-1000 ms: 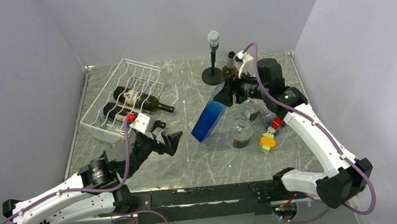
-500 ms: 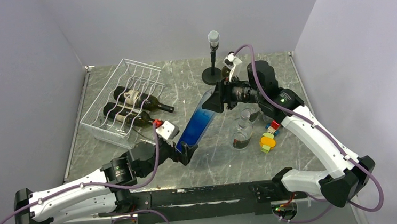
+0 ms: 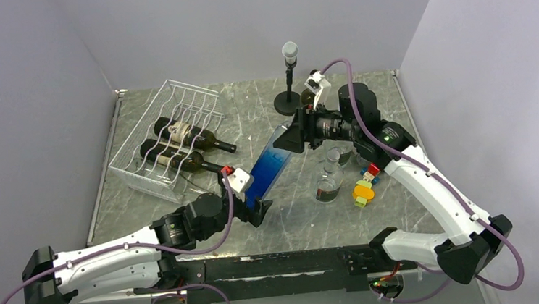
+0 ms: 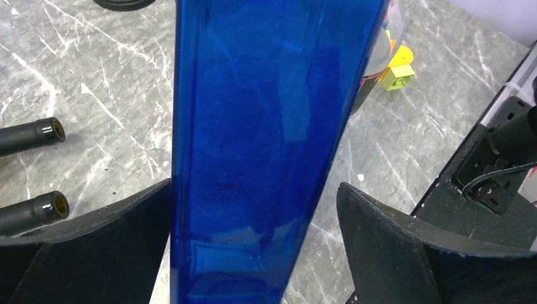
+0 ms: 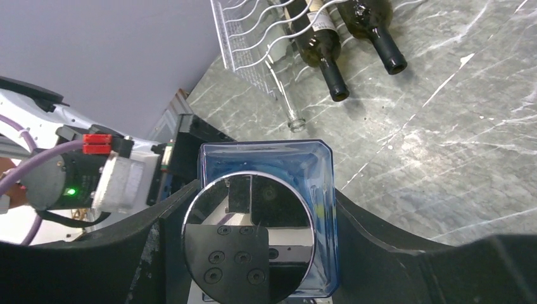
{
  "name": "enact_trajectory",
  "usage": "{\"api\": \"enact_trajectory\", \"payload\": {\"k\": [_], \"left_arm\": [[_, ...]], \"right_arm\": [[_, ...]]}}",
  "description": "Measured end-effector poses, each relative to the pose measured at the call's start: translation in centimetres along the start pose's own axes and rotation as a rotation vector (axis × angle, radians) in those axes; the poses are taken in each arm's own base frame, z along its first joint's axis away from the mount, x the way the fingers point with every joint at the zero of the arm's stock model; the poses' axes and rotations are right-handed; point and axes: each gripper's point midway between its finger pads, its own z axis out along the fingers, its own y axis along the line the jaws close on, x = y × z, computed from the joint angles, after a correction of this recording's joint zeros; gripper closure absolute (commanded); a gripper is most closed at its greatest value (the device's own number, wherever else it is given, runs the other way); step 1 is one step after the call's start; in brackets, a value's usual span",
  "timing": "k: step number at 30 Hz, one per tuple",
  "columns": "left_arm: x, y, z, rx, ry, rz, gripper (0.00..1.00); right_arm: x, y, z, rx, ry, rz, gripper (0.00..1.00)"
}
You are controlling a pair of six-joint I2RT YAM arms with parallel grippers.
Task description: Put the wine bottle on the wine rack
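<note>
The wine bottle (image 3: 268, 168) in hand is a tall, blue, square-sided one with a chrome cap (image 5: 247, 234), slanting in the air over mid-table. My right gripper (image 3: 291, 137) is shut on its cap end, its fingers pressing both sides (image 5: 256, 215). My left gripper (image 4: 254, 187) is open and straddles the lower body (image 4: 266, 126); the left finger (image 4: 95, 234) sits at the glass and a gap shows at the right finger (image 4: 392, 240). The white wire wine rack (image 3: 176, 105) stands at the back left with two dark bottles (image 3: 185, 134) on it.
A clear bottle neck (image 5: 288, 107) pokes out of the rack beside the dark necks (image 4: 31, 136). A black stand with a grey top (image 3: 290, 78) is at the back centre. Small clear glass bottles (image 3: 329, 180) and a colourful toy (image 3: 362, 188) sit under my right arm.
My left arm swung right from the rack until its open jaws came around the blue bottle's lower end. My right arm lifted the bottle up and towards the left.
</note>
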Motion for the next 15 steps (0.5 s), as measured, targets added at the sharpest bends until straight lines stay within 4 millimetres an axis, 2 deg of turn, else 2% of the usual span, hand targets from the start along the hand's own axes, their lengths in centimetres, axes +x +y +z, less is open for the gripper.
{"api": "enact_trajectory", "payload": {"k": [7,15], "left_arm": [[0.3,0.2,0.5,-0.012,0.006,0.022,0.02],[1.7,-0.1,1.2,0.008,0.055,0.093,0.51]], "right_arm": [[-0.2,1.3,-0.4,-0.052,-0.007,0.006,1.0],[0.0,1.9,-0.7,-0.078,-0.012,0.023,1.0]]}}
